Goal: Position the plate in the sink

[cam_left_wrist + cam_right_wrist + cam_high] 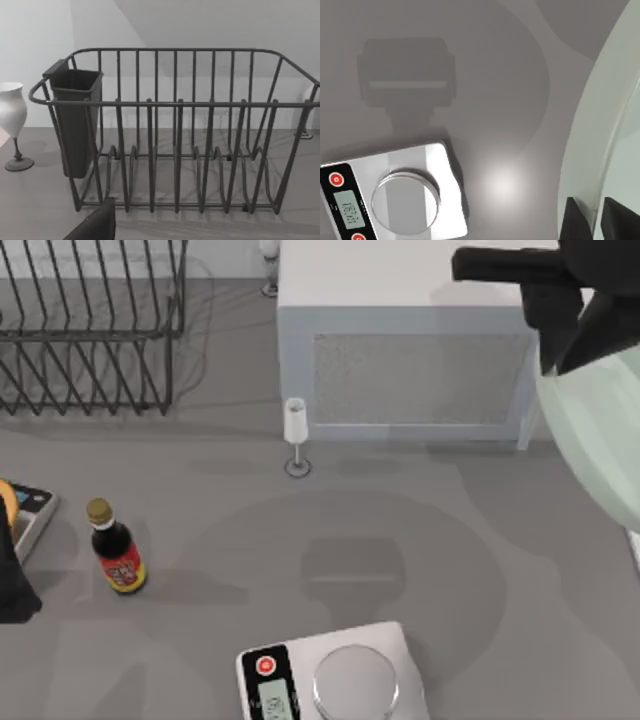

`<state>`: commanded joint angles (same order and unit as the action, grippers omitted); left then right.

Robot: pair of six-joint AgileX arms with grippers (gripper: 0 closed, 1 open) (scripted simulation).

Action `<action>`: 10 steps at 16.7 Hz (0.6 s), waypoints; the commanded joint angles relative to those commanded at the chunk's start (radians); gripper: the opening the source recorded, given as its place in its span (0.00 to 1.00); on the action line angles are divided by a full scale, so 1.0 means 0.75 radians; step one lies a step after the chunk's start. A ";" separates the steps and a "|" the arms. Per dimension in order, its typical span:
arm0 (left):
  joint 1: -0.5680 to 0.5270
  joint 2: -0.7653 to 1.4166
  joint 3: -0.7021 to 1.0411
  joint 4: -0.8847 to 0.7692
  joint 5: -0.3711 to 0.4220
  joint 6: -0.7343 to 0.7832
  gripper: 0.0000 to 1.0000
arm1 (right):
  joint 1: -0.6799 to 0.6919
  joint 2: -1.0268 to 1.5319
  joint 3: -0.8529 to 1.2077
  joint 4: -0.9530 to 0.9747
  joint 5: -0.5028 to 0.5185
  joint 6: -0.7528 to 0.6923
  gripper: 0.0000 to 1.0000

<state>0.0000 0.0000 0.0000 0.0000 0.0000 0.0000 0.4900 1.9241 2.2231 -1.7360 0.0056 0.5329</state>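
Grey countertop (400, 540) under right jaws (592, 220) clamped on plate (600, 440); left jaws' state unclear.

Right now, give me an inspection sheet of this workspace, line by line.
Surface: grey table, plate's round shadow on it.
Job's things: plate held aloft at the right edge; sink a thin white strip below it.
Clutter: kitchen scale, sauce bottle, wine glass, dish rack, microwave.
Grippers: right gripper shut on plate rim; left arm parked at left edge.
Cables: nothing seen.
Surroundings: pale wall.
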 joint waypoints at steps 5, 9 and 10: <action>0.000 0.000 0.000 0.000 0.000 0.000 1.00 | -0.285 0.202 0.268 -0.011 -0.056 -0.217 0.00; 0.000 0.000 0.000 0.000 0.000 0.000 1.00 | -0.547 0.477 0.566 -0.011 -0.064 -0.430 0.00; 0.000 0.000 0.000 0.000 0.000 0.000 1.00 | -0.601 0.553 0.640 -0.011 -0.058 -0.483 0.00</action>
<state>0.0000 0.0000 0.0000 0.0000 0.0000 0.0000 0.0390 2.3392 2.7031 -1.7445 -0.0382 0.1705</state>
